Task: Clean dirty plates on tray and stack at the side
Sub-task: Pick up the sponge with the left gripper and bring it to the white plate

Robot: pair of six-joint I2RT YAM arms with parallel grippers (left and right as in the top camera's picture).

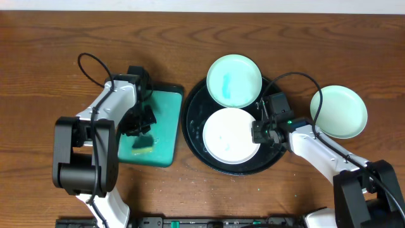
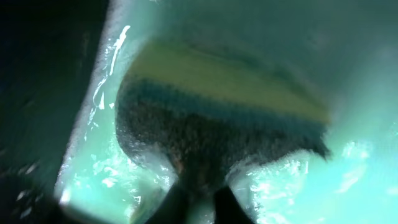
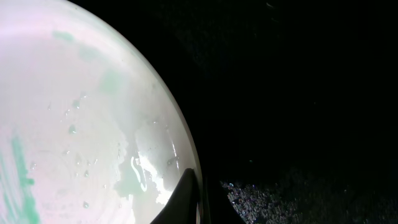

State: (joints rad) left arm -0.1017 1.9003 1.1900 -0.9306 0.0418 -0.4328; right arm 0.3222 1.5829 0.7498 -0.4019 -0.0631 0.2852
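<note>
Reporting from my console: my left gripper (image 1: 140,130) is over the teal tray (image 1: 166,117), which stands on the surface (image 1: 50,38) left of the black tray (image 1: 192,123). In the left wrist view its fingers (image 2: 166,206) are closed on the dark scrub side of the sponge (image 2: 211,118). The yellow side of the sponge points away from the gripper. Around the sponge the teal tray looks wet and shiny.

Desk: And the right side?

Me: My right gripper (image 1: 261,131) is at the right edge of the white plate (image 1: 229,136). In the right wrist view one finger (image 3: 185,194) lies on top of the rim, and the thin rim passes between the two dark fingers. So I say this gripper is clamped on the white plate. The plate carries pale teal smears and small water drops.

Desk: Where are the plates now?

Me: The white plate lies inside the black tray, in its lower half. The second plate (image 1: 234,81) is pale mint with a teal smear. It sits at the top of the black tray, and its far edge goes over the rim. The third plate (image 1: 338,112), also pale mint, rests on the surface to the right of the black tray, apart from it. If that one has smears, I cannot tell from the overhead view.
</note>
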